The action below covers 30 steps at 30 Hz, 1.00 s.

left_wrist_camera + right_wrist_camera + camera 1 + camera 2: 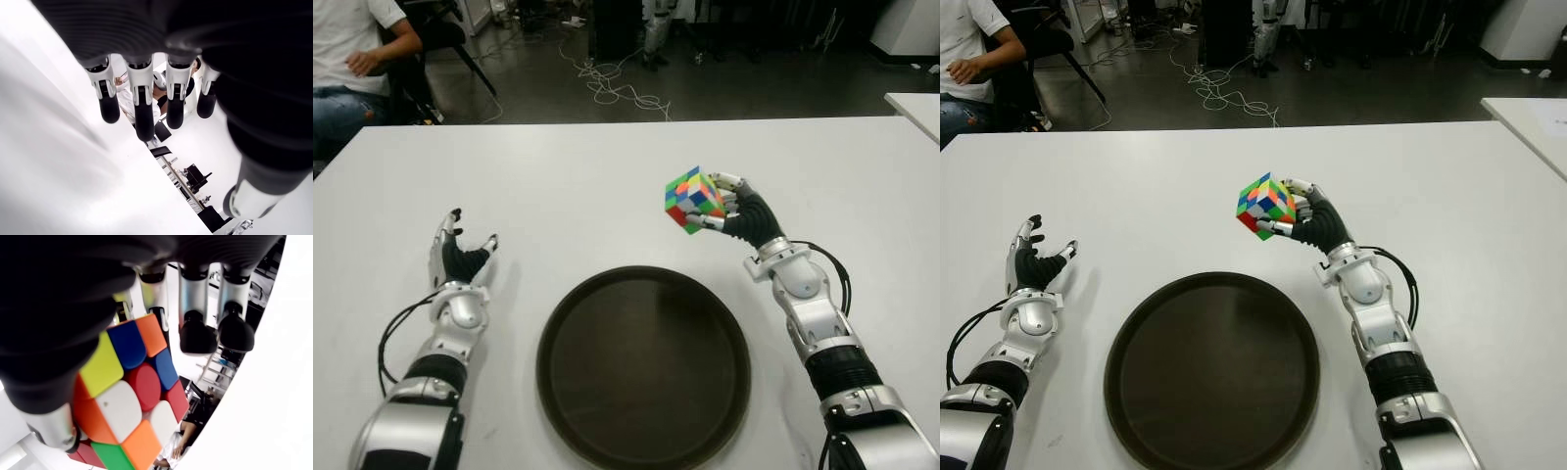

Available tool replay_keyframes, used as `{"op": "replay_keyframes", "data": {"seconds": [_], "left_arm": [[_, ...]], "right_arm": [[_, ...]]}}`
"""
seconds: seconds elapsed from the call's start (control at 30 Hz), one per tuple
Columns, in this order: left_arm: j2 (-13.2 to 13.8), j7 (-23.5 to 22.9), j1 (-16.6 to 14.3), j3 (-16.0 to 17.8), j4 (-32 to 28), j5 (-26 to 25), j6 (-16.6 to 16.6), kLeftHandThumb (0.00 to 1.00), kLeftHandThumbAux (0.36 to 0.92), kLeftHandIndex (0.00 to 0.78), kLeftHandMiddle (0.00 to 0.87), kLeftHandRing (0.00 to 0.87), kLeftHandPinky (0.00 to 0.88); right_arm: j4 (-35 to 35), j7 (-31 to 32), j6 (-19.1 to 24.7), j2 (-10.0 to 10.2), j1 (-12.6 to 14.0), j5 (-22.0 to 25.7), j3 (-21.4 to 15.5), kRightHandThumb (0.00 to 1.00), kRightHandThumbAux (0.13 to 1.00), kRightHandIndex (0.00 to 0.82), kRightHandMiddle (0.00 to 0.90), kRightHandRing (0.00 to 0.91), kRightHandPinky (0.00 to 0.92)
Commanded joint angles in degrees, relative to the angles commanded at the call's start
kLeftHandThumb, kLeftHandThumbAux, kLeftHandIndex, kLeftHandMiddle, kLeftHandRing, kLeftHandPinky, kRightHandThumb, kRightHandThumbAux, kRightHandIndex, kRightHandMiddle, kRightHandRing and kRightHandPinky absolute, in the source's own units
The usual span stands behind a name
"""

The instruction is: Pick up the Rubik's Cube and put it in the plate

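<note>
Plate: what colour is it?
Dark brown, plain; the plate shows best in the left eye view.

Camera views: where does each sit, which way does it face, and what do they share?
Left eye: head camera, facing down at white table; both forearms show.
Right eye: same scene, slightly offset.
Left wrist: along open left hand fingers.
Right wrist: close on right hand gripping Rubik's Cube.
Shared: eye views both show cube raised behind dark plate.
</note>
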Motion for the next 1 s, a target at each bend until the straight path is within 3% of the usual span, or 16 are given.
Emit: {"op": "replay_keyframes", "data": {"seconds": [0.17, 0.27, 0.4, 0.6, 0.77, 1.0], "left_arm": [[0.1, 0.5, 0.1, -0.3, 0.0, 0.5, 0.4, 0.226, 0.705, 0.097, 0.146, 0.146, 0.144], [0.1, 0.7, 0.0, -0.3, 0.2, 0.6, 0.4, 0.224, 0.706, 0.095, 0.141, 0.141, 0.146], [0.0, 0.7, -0.1, -0.2, 0.3, 0.4, 0.0, 0.228, 0.708, 0.094, 0.144, 0.150, 0.163], [-0.2, 0.7, -0.1, -0.1, 0.1, 0.2, -0.2, 0.228, 0.708, 0.093, 0.145, 0.147, 0.167], [-0.3, 0.6, -0.2, -0.1, 0.0, 0.1, 0.2, 0.238, 0.710, 0.097, 0.154, 0.179, 0.236], [-0.2, 0.9, -0.3, -0.2, 0.1, 0.3, 0.6, 0.252, 0.721, 0.102, 0.157, 0.181, 0.218]], "right_arm": [[-1.4, -0.2, -3.6, -0.8, 1.6, -3.5, 2.2, 0.681, 0.724, 0.434, 0.781, 0.819, 0.817], [-4.2, 0.2, -4.1, -1.5, 2.8, -5.8, 4.1, 0.292, 0.709, 0.493, 0.752, 0.800, 0.800], [-5.9, 2.1, -4.2, -2.9, 3.3, -7.1, 5.6, 0.089, 0.697, 0.492, 0.750, 0.805, 0.808], [-6.6, 6.5, -5.8, -4.3, 3.0, -6.6, 7.5, 0.012, 0.694, 0.532, 0.770, 0.821, 0.820], [-6.5, 10.1, -6.7, -5.0, 2.4, -5.4, 8.3, 0.002, 0.708, 0.563, 0.780, 0.827, 0.823], [-7.7, 12.1, -5.8, -5.4, 2.5, -5.7, 8.9, 0.000, 0.758, 0.618, 0.794, 0.835, 0.826]]}}
